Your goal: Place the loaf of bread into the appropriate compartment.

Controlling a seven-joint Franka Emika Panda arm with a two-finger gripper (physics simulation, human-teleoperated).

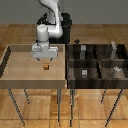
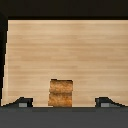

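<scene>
The loaf of bread [image 1: 46, 66] is a tiny orange-brown block lying on the floor of the light wooden tray [image 1: 20, 62] at the exterior view's left. My gripper [image 1: 45, 60] hangs just above it, pointing down. The wrist view shows the loaf of bread [image 2: 60, 93] between the two dark fingertips [image 2: 22, 103], which stand wide apart and do not touch it. The gripper [image 2: 64, 103] is open. The dark compartment bin [image 1: 95, 61] stands at the exterior view's right, apart from the gripper.
Dividers split the dark bin into several compartments holding small grey objects [image 1: 84, 73] [image 1: 116, 70]. The wooden tray has raised walls [image 1: 6, 57]. Both stand on thin metal legs [image 1: 61, 105]. The robot base [image 1: 62, 25] sits behind the tray.
</scene>
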